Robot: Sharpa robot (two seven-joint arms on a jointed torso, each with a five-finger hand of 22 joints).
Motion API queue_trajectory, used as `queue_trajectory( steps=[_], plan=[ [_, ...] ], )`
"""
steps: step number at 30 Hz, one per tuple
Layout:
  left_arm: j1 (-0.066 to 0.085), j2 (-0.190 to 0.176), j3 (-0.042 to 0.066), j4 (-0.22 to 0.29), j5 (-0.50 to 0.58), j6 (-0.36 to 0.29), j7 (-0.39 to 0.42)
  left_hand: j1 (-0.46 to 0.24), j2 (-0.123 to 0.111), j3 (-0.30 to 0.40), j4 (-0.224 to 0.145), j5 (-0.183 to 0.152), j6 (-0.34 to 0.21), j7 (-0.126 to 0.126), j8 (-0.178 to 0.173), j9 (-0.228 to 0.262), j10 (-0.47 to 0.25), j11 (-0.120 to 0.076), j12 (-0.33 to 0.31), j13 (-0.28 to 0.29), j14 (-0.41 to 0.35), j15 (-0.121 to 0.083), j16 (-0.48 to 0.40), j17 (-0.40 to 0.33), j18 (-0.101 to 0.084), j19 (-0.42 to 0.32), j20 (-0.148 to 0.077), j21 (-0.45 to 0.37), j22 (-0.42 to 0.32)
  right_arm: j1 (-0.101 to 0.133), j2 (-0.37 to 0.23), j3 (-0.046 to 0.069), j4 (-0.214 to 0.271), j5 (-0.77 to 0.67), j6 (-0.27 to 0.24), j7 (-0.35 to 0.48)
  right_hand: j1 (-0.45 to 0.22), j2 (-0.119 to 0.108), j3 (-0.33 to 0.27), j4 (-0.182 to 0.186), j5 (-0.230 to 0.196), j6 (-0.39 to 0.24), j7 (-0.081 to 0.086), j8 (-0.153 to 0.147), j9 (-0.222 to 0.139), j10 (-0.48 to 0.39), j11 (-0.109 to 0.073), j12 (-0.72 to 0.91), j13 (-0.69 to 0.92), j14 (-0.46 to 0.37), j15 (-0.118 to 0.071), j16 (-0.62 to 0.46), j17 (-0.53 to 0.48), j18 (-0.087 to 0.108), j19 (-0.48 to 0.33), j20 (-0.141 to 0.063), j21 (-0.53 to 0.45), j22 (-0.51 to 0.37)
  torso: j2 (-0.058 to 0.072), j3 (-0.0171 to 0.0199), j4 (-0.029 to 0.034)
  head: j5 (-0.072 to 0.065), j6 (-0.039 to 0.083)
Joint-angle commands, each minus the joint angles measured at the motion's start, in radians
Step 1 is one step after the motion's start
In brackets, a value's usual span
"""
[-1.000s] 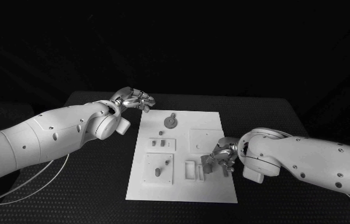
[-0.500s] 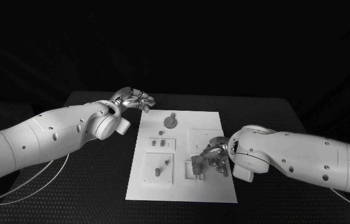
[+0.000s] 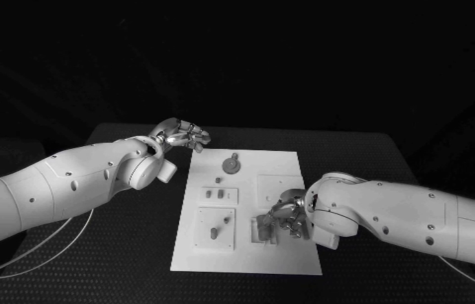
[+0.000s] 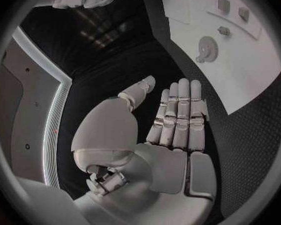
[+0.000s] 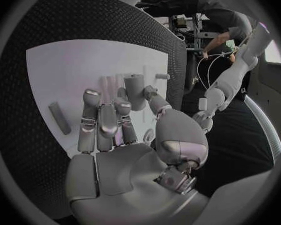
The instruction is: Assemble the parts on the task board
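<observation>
The white task board lies in the middle of the black table. On it are a round toothed part, a small part and a peg in a raised block. My right hand is low over the board's near right area. In the right wrist view an upright grey part stands between its thumb and a finger, and I cannot tell whether they pinch it. A flat grey bar lies on the board beside that hand. My left hand hovers off the board's far left corner with its fingers straight and nothing in it.
Raised white blocks sit on the board's left half, and a square plate sits at mid right. The left wrist view shows the board and the toothed part ahead of the left hand. Bare black table surrounds the board.
My right hand and forearm have moved left, further onto the board, and now cover the narrow raised slots near the front right. The left arm has not moved.
</observation>
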Motion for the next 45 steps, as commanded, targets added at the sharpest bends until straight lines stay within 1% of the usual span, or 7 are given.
queue_trajectory(
  steps=[1, 19, 26, 30, 39, 41, 45],
  plan=[
    [0.001, -0.001, 0.001, 0.003, 0.004, 0.008, 0.009, -0.007, 0.0, 0.0, 0.008, 0.006, -0.003, -0.002, 0.004, -0.001, -0.005, -0.003, 0.003, -0.001, 0.007, 0.001, -0.004, 0.002, 0.017, 0.007, -0.002, -0.006, 0.001, -0.006, 0.003, -0.001, -0.006, -0.019, 0.012, -0.004, -0.01, 0.003, -0.004, -0.001, 0.002, 0.024, 0.018, -0.005, -0.001, 0.003, -0.003, -0.003, -0.002, 0.002, 0.0, 0.005, -0.002, 0.024, -0.003, -0.001, 0.004, 0.014, 0.001, 0.0009, 0.0002, 0.004, -0.004],
    [0.001, -0.001, 0.001, 0.003, 0.005, 0.009, 0.009, -0.007, 0.0, 0.001, 0.008, 0.006, -0.003, -0.002, 0.004, -0.001, -0.005, -0.003, 0.004, -0.001, 0.007, 0.001, -0.006, 0.004, 0.017, 0.007, -0.002, -0.006, 0.002, -0.016, 0.015, 0.0, -0.016, -0.027, 0.01, 0.001, -0.017, 0.001, -0.003, 0.0, 0.002, 0.024, 0.018, -0.007, -0.002, 0.002, -0.002, -0.003, -0.002, 0.0, 0.0, 0.005, -0.003, 0.024, -0.004, -0.001, 0.004, 0.014, 0.0, 0.0014, -0.0013, 0.008, -0.005],
    [0.001, -0.002, 0.001, 0.004, 0.005, 0.008, 0.009, -0.007, 0.0, 0.0, 0.008, 0.006, -0.003, -0.002, 0.004, -0.001, -0.005, -0.003, 0.004, -0.001, 0.007, 0.001, -0.006, 0.004, 0.017, 0.007, -0.002, -0.007, 0.002, -0.019, 0.02, 0.0, -0.023, -0.027, 0.005, 0.002, -0.029, -0.01, -0.004, 0.002, 0.002, 0.023, 0.019, -0.01, -0.003, 0.0, -0.002, -0.004, -0.003, -0.003, 0.001, 0.004, -0.007, 0.024, -0.004, 0.0, 0.003, 0.013, 0.001, 0.001, -0.0006, 0.008, -0.008],
    [0.001, -0.002, 0.001, 0.004, 0.005, 0.008, 0.009, -0.007, 0.0, 0.0, 0.009, 0.006, -0.003, -0.002, 0.004, -0.001, -0.005, -0.003, 0.004, -0.001, 0.007, 0.001, -0.006, 0.005, 0.017, 0.007, -0.002, -0.007, 0.002, -0.021, 0.02, 0.0, -0.023, -0.028, -0.002, 0.007, -0.057, -0.041, -0.006, 0.014, 0.002, 0.021, 0.02, -0.015, -0.004, -0.002, -0.001, -0.006, -0.004, -0.01, 0.002, 0.001, -0.017, 0.024, -0.005, 0.001, 0.0, 0.012, 0.0, 0.0007, -0.0004, 0.008, -0.008],
    [0.001, -0.002, 0.001, 0.004, 0.006, 0.008, 0.009, -0.007, 0.0, 0.0, 0.009, 0.006, -0.003, -0.002, 0.004, -0.001, -0.006, -0.003, 0.004, -0.001, 0.008, 0.001, -0.007, 0.005, 0.017, 0.008, -0.002, -0.007, 0.002, -0.021, 0.02, 0.0, -0.022, -0.028, -0.007, 0.014, -0.11, -0.15, 0.052, 0.092, 0.002, 0.015, 0.022, -0.026, -0.004, -0.009, 0.001, -0.007, -0.005, -0.022, 0.003, -0.003, -0.032, 0.024, -0.002, -0.005, -0.008, 0.009, 0.0, 0.0009, -0.002, 0.01, -0.008],
    [0.001, -0.003, 0.001, 0.004, 0.007, 0.008, 0.009, -0.008, 0.0, 0.0, 0.009, 0.006, -0.003, -0.002, 0.004, -0.001, -0.006, -0.003, 0.004, -0.001, 0.008, 0.001, -0.007, 0.006, 0.017, 0.008, -0.002, -0.007, 0.003, -0.021, 0.02, 0.0, -0.022, -0.028, -0.007, 0.014, -0.116, -0.166, 0.066, 0.11, 0.002, 0.014, 0.022, -0.028, -0.003, -0.011, 0.002, -0.007, -0.005, -0.024, 0.003, -0.004, -0.034, 0.024, -0.002, -0.005, -0.008, 0.009, 0.0, 0.0012, -0.0021, 0.01, -0.009],
    [0.001, -0.003, 0.001, 0.003, 0.007, 0.008, 0.008, -0.008, 0.0, 0.0, 0.01, 0.006, -0.003, -0.002, 0.004, -0.001, -0.006, -0.003, 0.004, -0.001, 0.008, 0.001, -0.007, 0.006, 0.017, 0.008, -0.002, -0.007, 0.003, -0.022, 0.019, 0.0, -0.023, -0.032, -0.01, 0.017, -0.122, -0.182, 0.079, 0.129, 0.002, 0.012, 0.023, -0.03, -0.002, -0.012, 0.002, -0.007, -0.005, -0.026, 0.004, -0.004, -0.038, 0.024, -0.002, -0.005, -0.008, 0.01, 0.0, 0.0016, -0.0019, 0.01, -0.008]
  ],
)
